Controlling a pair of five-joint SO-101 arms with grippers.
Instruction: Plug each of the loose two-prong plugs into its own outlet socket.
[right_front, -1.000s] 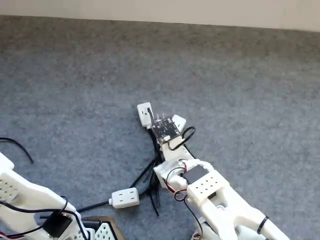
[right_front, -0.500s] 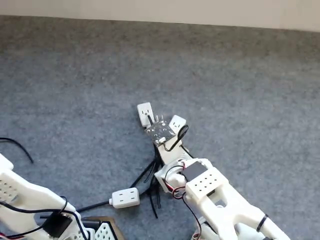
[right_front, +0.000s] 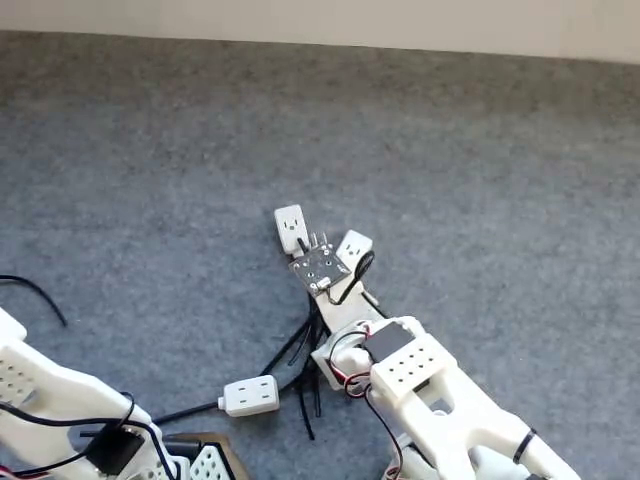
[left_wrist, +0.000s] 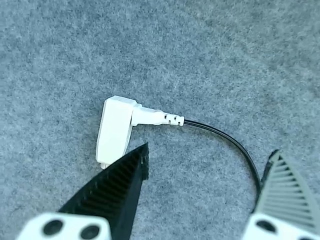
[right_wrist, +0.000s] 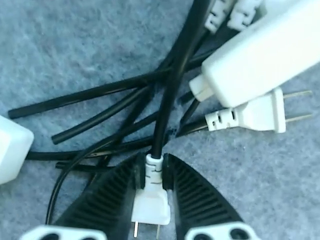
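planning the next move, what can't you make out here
High view: the right arm's wrist hides the right tool and its plug.
Right wrist view: the edge cuts off the outlet block; slots unseen.
Left wrist view: the black cord runs behind a finger of the left tool.

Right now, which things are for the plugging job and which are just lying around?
For the job: held plug, in the right gripper; loose plug; three outlet sockets.
Just lying about: grey carpet; stray black wire.

plug (right_wrist: 150, 202) between right fingers (right_wrist: 107, 200), loose plug (right_wrist: 257, 116) beside socket block (right_wrist: 260, 55), lone socket (right_front: 250, 396) near left arm (right_front: 50, 395)
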